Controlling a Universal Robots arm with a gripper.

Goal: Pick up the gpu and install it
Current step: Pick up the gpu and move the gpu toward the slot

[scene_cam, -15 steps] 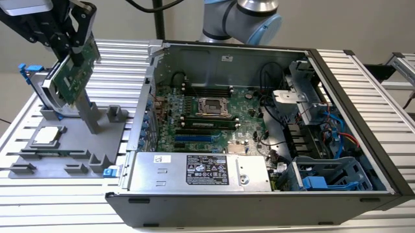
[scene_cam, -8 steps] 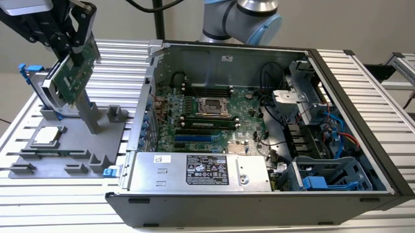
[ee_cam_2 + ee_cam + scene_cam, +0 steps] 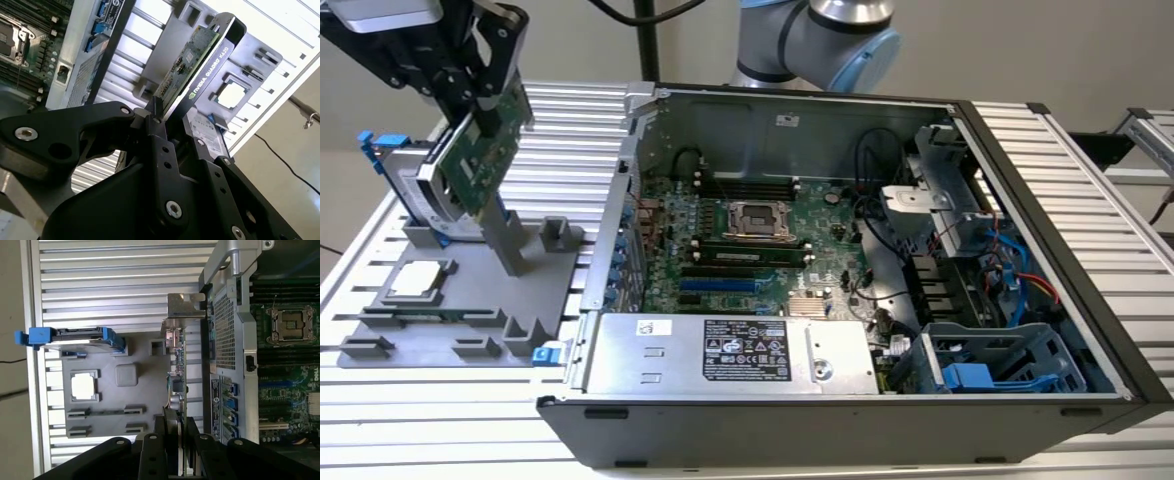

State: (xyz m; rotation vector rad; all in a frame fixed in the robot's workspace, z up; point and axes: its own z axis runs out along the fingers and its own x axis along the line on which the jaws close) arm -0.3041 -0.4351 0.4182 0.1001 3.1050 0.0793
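Green gpu [image 3: 483, 160] tilted over grey tray [image 3: 467, 300] | claw [image 3: 471, 100] gripping its upper edge | open case [image 3: 854, 440] just beside tray

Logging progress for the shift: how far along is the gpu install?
Done: the gripper is shut on the gpu. In hand: the card is held tilted over the grey holder tray, at the exterior view's left, outside the open computer case. Left: it is not yet seated on the motherboard.

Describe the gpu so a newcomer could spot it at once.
At the exterior view's left, beside the open case, lies a grey tray. Over it the gripper clamps the gpu: a thin green card, unlike the blue-framed hard drive beside it.
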